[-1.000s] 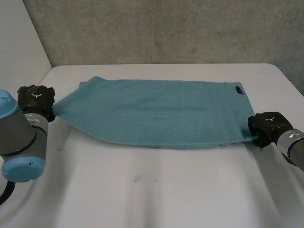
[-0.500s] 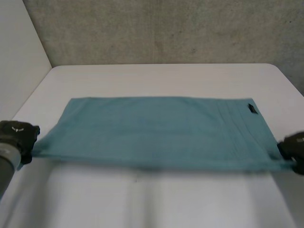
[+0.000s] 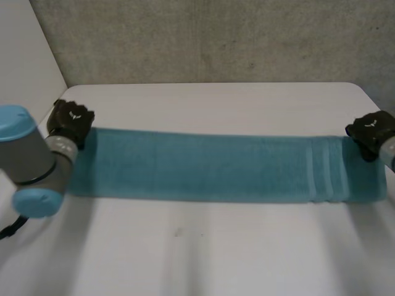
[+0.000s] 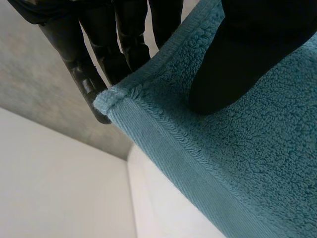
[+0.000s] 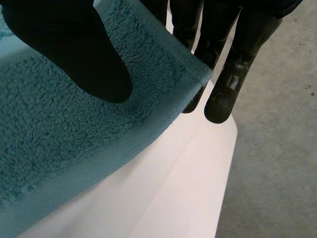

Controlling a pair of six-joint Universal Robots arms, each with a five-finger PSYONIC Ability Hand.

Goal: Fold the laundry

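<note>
- Your teal towel (image 3: pixel 203 166) lies as a long, narrow strip across the middle of the head view, its far edge held up off the white table (image 3: pixel 203 253) by both hands. Its long axis runs left to right, and its woven stripes (image 3: pixel 327 176) sit near the right end.
- Your left hand (image 3: pixel 71 120) is at the strip's far left corner, in the upper left of the frame. In its wrist view the thumb (image 4: pixel 237 59) presses on top of the terry and the fingers (image 4: pixel 99 54) sit under the hemmed edge, so it is clamped on that corner.
- Your right hand (image 3: pixel 369 128) mirrors it at the far right corner. Its thumb (image 5: pixel 74 49) is on top and its fingers (image 5: pixel 233 64) are below the hem, pinching the cloth.
- What matters for the coming move is that the towel stretches straight between the two hands, each holding one end of the far long edge. Neither hand is nearer the middle.
- The strip looks doubled lengthwise, though the layers are hard to tell apart.
- My reading is that a crosswise fold comes next, carrying one end along the long axis to the other, and either hand is equally placed to lead it.
</note>
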